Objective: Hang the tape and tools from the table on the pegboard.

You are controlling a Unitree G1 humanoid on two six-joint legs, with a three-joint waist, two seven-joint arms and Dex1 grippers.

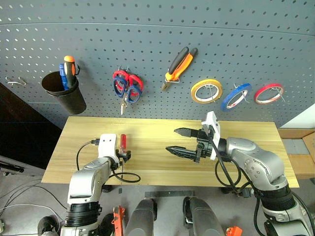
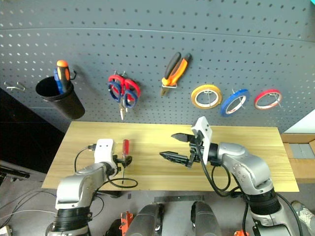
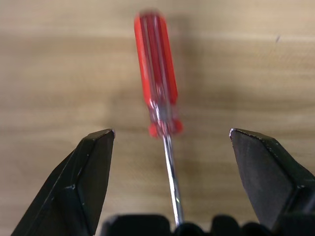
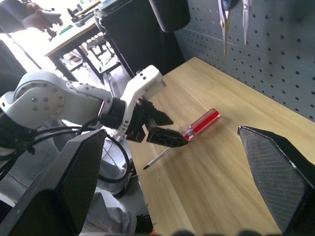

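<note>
One slim screwdriver (image 3: 160, 73) with a translucent red handle and a bright steel shaft lay flat on the long table of pale yellowish wood planks (image 1: 246, 147), toward its left part. Its long axis ran roughly front to back: the handle pointed toward the pegboard and the shaft tip toward the table's front edge. No lettering could be read on the handle.

The left gripper (image 3: 172, 135) stood directly over the screwdriver's shaft, its two black fingers (image 3: 88, 172) spread wide, one on each side of the shaft and touching neither shaft nor handle as far as the wrist view showed. The right gripper (image 1: 182, 141) hung above the middle of the table, pointing toward the robot's left, its fingers also spread wide and holding nothing.

On the large dark grey perforated pegboard (image 1: 147, 29) hung, from left to right, a black cup (image 1: 66, 93) containing an orange-handled and a blue-handled screwdriver, two pairs of scissors (image 1: 127, 87) with red and dark-blue handles overlapping, pliers with orange-and-black handles (image 1: 178, 66), a yellow tape ring (image 1: 206, 91), a thin blue tape ring with a white inner rim (image 1: 235, 96), and a red tape ring (image 1: 268, 93). No writing was legible on any of them.
</note>
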